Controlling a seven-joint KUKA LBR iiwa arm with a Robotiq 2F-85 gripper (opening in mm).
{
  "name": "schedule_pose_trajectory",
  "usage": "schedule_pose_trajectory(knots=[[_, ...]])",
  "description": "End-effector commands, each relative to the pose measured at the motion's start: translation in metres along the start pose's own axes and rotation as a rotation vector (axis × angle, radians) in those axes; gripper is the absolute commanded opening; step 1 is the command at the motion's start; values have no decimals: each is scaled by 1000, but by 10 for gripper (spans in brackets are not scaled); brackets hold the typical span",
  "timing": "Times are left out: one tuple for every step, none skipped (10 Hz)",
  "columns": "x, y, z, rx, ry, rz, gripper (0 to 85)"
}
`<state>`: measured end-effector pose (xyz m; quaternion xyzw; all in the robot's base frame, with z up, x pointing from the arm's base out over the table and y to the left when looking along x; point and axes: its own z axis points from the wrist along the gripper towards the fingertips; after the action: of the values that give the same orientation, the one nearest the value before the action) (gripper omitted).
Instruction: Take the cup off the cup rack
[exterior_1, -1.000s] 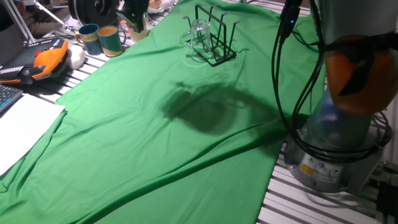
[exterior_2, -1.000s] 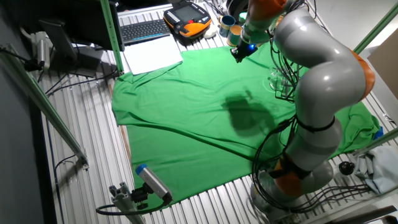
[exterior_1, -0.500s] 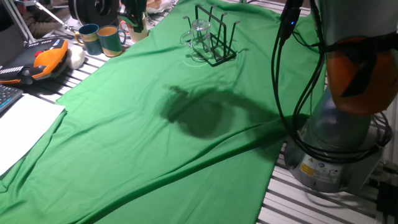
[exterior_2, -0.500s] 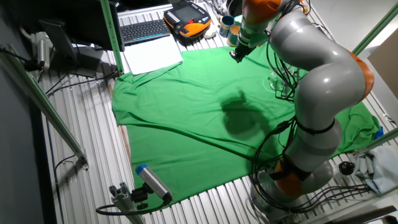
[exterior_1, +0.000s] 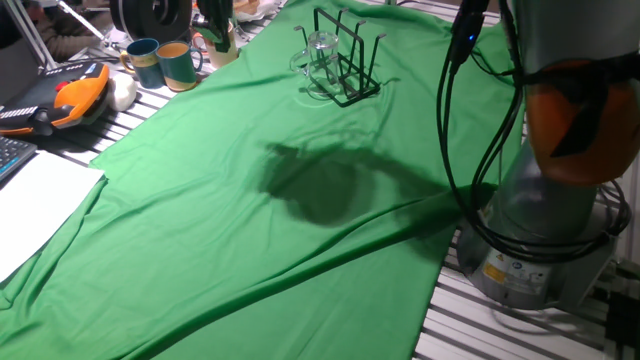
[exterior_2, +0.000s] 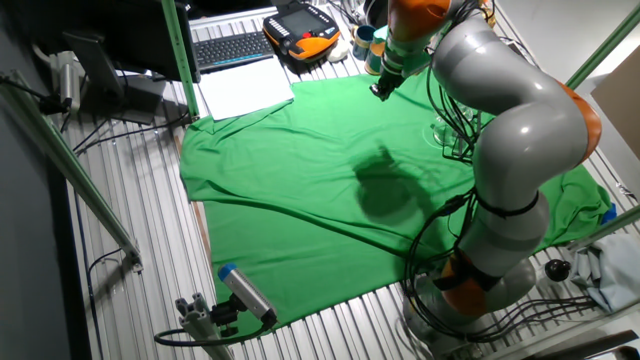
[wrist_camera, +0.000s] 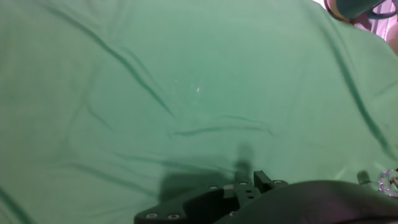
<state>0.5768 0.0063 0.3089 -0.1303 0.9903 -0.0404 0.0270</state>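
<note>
One fixed view: cup (exterior_1: 320, 47) on cup rack (exterior_1: 345, 62), orientation unclear.

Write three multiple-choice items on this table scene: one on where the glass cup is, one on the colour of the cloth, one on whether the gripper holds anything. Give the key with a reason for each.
1. Where is the cup?
A. on the cup rack
B. beside the teal-and-tan mugs
C. in the gripper

2. What colour is the cloth?
A. blue
B. green
C. white

3. What is the gripper doing?
A. gripping the cup
B. resting on the cloth
C. hanging above the cloth, holding nothing

Key:
1. A, the clear cup sits among the rack's black prongs.
2. B, green fabric covers the table.
3. C, the gripper is in the air, apart from the rack, while the cup is on the rack.
</note>
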Motion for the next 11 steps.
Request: schedule_pose_trajectory(knots=[[0, 0, 0, 18, 4, -6, 170], [0, -3, 1, 36, -4, -27, 170], [-4, -26, 4, 51, -1, -51, 170], [-6, -52, 9, 58, -4, -82, 170], [-7, -76, 14, 52, -17, -102, 170], [-8, -108, 21, 48, -22, -131, 170], [-8, -130, 25, 47, -13, -151, 170], [-6, -148, 29, 46, -1, -154, 170], [-3, -162, 35, 59, 0, -161, 170], [-1, -175, 42, 61, -1, -164, 170], [0, -178, 44, 49, 3, -157, 170]])
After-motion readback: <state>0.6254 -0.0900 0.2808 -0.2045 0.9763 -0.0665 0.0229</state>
